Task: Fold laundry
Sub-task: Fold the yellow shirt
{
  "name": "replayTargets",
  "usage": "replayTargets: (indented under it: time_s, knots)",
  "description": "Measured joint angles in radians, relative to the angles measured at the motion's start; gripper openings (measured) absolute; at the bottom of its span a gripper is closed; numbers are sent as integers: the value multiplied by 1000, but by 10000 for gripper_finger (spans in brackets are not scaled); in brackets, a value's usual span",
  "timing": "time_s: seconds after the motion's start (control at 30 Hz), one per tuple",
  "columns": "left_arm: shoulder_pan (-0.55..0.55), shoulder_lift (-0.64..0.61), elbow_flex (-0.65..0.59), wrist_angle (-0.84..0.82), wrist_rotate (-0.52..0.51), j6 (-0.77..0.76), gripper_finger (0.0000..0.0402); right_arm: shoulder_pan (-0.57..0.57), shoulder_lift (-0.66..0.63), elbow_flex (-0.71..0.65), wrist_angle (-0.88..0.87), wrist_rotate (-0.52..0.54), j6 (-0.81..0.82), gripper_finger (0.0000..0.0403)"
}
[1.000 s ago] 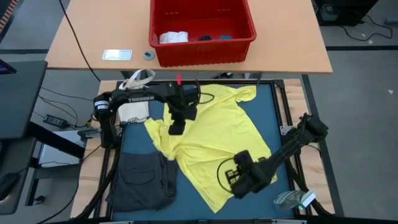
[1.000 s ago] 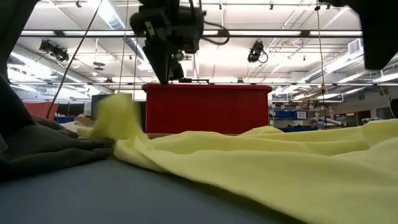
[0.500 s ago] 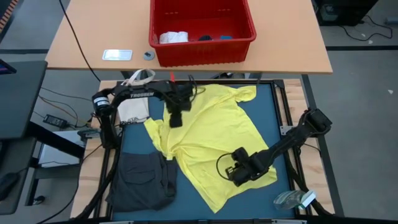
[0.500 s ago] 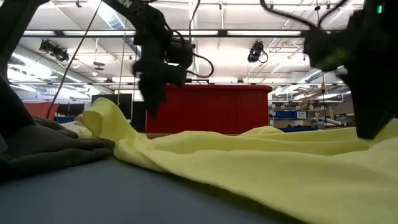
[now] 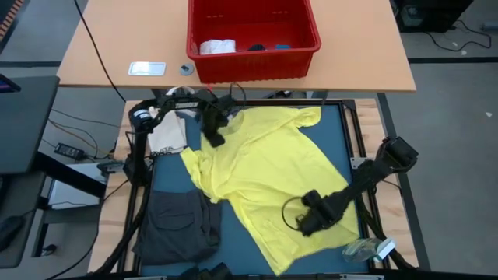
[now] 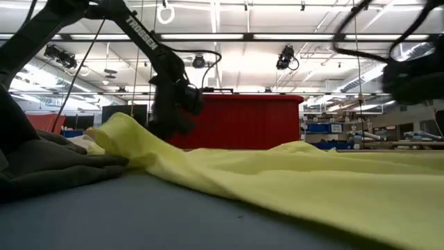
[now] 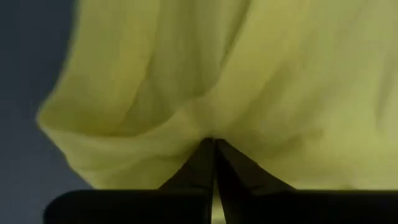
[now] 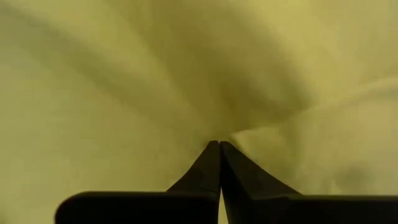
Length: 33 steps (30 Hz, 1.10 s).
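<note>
The bright yellow T-shirt (image 5: pixel 268 175) lies spread and wrinkled across the dark mat. My left gripper (image 5: pixel 212 134) is at the shirt's far-left edge and is shut on the cloth. My right gripper (image 5: pixel 310 223) is over the shirt's near-right part, also shut on it. The dark grey garment (image 5: pixel 179 225) lies crumpled at the mat's near-left corner. White cloth (image 5: pixel 218 47), a dark navy piece (image 5: pixel 257 47) and a small blue piece (image 5: pixel 282 47) lie in the red basket. My left gripper (image 7: pixel 213 142) pinches a bunched fold of the yellow shirt (image 7: pixel 205 127) at its far-left edge between both fingers. Wrinkles fan out from the fingertips. In the low view the cloth rises in a hump (image 6: pixel 121 128) near the gripper, while the rest lies on the mat. My right gripper (image 8: pixel 219 143) pinches a fold of the yellow shirt (image 8: pixel 227 134) in its near-right part between both fingers. Creases radiate from the fingertips, drawn toward them. The surrounding cloth lies on the mat (image 5: pixel 342 124).
The red basket (image 5: pixel 253 66) stands on the wooden table beyond the mat. A small white bag (image 5: pixel 167 136) lies at the mat's far-left corner. A clear plastic item (image 5: pixel 366 249) sits off the near-right corner. Bare mat shows along the right side and near edge.
My left gripper has moved toward the far-left corner, coming down onto the shirt's far-left edge; that edge has bunched into a raised hump. My right gripper has shifted slightly toward the right edge, and the shirt's near corner has slid toward the near-right.
</note>
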Motion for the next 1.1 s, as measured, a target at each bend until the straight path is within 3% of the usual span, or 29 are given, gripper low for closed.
replayTargets:
  time_s: [0.1, 0.3, 0.43, 0.6, 0.7, 0.83, 0.97, 1.1]
  knots:
    - [-9, 11, -6, -119, -10, -9, 7, 68, -20, 48, -146, -22, 10, 14]
    - [-31, -107, -4, -144, -18, -64, 4, 119, -62, 49, -303, 20, -16, 19]
    - [-45, -245, -3, -135, -18, 20, 4, 119, -121, 50, -177, 150, -17, 42]
    - [-108, -418, -19, -133, 39, 311, 3, 119, -132, 50, 96, 340, -73, 82]
    - [-161, -504, -110, -115, 136, 476, 3, 119, -79, 51, 265, 357, -150, 94]
    - [-225, -587, -295, -82, 149, 578, 7, 118, 14, 73, 446, 340, -219, 94]
    - [-285, -652, -460, -18, 153, 581, 37, 113, 105, 193, 404, 299, -304, 94]
    - [-339, -690, -548, 43, 156, 568, 78, 88, 188, 359, 294, 221, -425, 94]
